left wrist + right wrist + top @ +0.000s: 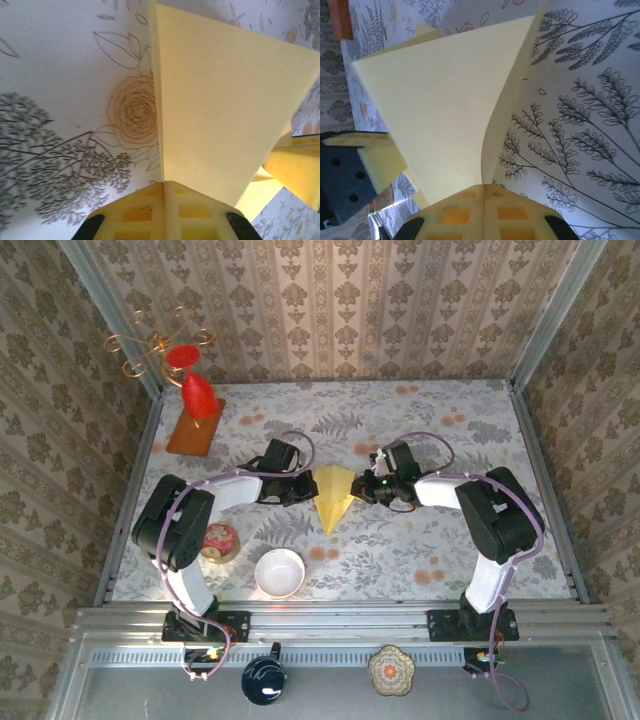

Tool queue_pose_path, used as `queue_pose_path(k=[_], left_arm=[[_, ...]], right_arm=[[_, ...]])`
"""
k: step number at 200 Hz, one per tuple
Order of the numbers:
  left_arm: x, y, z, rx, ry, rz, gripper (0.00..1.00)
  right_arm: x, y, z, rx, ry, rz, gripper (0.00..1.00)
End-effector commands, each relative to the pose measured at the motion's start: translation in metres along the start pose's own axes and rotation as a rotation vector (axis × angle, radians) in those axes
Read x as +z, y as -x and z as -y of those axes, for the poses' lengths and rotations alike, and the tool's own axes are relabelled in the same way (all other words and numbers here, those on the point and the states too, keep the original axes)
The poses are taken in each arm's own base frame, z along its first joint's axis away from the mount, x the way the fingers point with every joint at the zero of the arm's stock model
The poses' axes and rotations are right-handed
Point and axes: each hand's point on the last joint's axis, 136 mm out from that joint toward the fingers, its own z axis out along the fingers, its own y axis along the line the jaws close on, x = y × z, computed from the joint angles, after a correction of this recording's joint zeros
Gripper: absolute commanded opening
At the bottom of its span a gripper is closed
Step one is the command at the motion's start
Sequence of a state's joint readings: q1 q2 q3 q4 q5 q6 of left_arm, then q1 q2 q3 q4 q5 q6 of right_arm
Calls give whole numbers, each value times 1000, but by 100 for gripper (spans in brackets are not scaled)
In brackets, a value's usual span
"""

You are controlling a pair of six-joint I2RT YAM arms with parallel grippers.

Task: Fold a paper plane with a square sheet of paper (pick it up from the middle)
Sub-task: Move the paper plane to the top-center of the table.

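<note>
The pale yellow sheet of paper, folded into a kite-shaped paper plane (333,495), sits mid-table with its sharp point toward the near edge. My left gripper (306,489) is shut on the plane's left wing. In the left wrist view the paper (225,100) rises from between the closed pads (145,210). My right gripper (364,487) is shut on the right wing. In the right wrist view the paper (445,100) curves up out of the closed jaws, and the left gripper's foam pad (375,155) shows at the far side.
A white bowl (279,572) and a small red dish (219,540) lie near the left arm's base. An orange-brown board with a red cone (195,427) stands at the back left. A dark mug (264,680) and a flower-shaped tin (391,670) rest on the front ledge.
</note>
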State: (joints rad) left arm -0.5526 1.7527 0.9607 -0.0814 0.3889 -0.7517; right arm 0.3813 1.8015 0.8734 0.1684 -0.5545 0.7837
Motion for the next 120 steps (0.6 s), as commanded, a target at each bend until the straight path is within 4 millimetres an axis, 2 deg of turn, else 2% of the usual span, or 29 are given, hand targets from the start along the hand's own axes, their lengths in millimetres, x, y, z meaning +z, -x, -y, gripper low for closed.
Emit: queue_pose_path(k=[1, 34, 79, 100, 120], left_arm=[[-22, 9, -8, -13, 24, 73, 1], [-27, 7, -14, -38, 21, 97, 1], [-11, -3, -23, -59, 32, 46, 5], [-11, -5, -26, -51, 55, 31, 12], [-23, -2, -21, -10, 81, 46, 20]], right_arm=[[-14, 9, -7, -31, 17, 48, 1], [-12, 8, -7, -26, 28, 43, 1], [1, 2, -1, -7, 31, 3, 1], [5, 0, 1, -5, 29, -8, 1], [7, 0, 0, -7, 30, -17, 1]])
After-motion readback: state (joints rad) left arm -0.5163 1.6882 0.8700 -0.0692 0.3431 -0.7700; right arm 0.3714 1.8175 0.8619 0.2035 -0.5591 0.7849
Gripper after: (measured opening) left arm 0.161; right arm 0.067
